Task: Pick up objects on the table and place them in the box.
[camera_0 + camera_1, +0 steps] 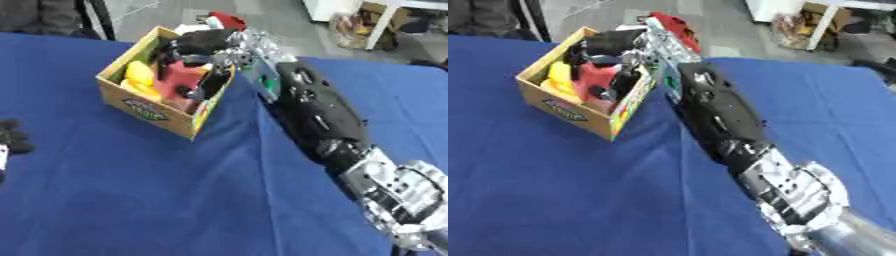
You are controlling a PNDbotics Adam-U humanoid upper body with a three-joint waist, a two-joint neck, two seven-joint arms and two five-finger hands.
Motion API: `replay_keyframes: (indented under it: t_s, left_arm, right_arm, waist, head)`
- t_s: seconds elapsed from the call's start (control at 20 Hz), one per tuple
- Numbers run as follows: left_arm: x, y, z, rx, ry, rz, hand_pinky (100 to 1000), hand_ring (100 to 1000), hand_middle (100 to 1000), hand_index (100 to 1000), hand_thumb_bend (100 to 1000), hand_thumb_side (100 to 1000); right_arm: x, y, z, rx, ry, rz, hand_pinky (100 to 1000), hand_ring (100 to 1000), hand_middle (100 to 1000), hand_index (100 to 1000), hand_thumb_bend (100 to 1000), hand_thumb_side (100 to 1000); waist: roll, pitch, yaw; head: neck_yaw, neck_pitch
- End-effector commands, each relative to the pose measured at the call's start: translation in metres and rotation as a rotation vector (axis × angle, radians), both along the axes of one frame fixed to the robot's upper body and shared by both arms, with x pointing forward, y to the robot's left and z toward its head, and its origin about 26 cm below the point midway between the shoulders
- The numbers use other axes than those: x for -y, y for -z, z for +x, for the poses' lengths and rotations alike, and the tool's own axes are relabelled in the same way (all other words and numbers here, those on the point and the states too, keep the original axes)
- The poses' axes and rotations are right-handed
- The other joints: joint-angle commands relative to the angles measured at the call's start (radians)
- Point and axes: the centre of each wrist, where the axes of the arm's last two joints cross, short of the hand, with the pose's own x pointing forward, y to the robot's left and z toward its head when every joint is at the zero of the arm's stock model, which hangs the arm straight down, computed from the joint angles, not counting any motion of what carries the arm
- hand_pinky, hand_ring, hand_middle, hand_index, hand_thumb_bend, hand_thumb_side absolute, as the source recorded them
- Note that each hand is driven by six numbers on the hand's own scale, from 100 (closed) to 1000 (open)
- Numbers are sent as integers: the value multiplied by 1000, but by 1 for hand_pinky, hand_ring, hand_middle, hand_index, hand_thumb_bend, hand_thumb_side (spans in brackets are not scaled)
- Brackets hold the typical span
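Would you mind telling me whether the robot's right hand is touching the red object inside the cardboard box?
Touching. In the left eye view the right hand reaches into the box, its dark fingers curled over the red object with no gap visible.

Left hand (12, 136) cut by frame edge

A lab or workshop: blue-clothed table (131, 200), bare grey floor (175, 15) (white shelving (824, 25) behind).
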Motion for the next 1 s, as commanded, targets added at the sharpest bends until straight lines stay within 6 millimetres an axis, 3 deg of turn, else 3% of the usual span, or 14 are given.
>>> replay_keyframes:
  t_s: [0.05,0.25,0.35,0.4,0.45,0.55,0.65,0.75,1.0]
  left_arm:
    - [2,-9,1,28,20,8,685,573,575,769,100,718]
    - [2,-8,1,24,19,7,686,573,575,769,100,719]
    - [2,-7,0,22,18,6,685,572,574,769,100,719]
    - [1,-6,0,21,16,5,685,572,574,769,100,718]
    - [1,-6,0,19,13,4,685,572,574,769,100,718]
    - [0,-4,-1,14,5,3,685,572,574,769,100,719]
    - [-3,-1,-3,6,-7,1,686,572,574,769,100,719]
    - [-5,1,-4,0,-18,-1,685,572,574,769,100,720]
    - [-9,5,-7,-11,-43,-5,685,572,575,769,100,724]
  right_arm:
    - [-4,-7,4,126,42,-2,858,954,941,959,182,100]
    - [0,-2,7,246,91,-25,859,961,962,996,290,100]
    - [4,0,8,287,117,-41,861,965,969,1000,279,203]
    - [7,-1,9,305,130,-43,865,972,981,1000,261,297]
    - [10,-2,10,322,140,-43,867,975,986,1000,255,311]
    - [19,-8,11,349,149,-31,870,977,995,1000,223,296]
    - [31,-23,10,390,142,7,868,970,994,1000,195,194]
    - [45,-41,6,446,141,98,853,940,976,1000,100,100]
    - [92,-72,-13,514,198,416,822,844,908,984,100,100]
  waist:
    - [-1,-1,2]
    - [-2,-5,-2]
    - [-1,-8,-6]
    - [0,-10,-9]
    - [1,-12,-12]
    - [4,-18,-23]
    - [6,-25,-39]
    - [7,-32,-58]
    - [10,-40,-114]
  head:
    - [-10,-15]
    - [-11,-12]
    - [-10,-10]
    - [-8,-9]
    - [-7,-8]
    - [0,-4]
    - [12,1]
    - [25,6]
    - [62,18]
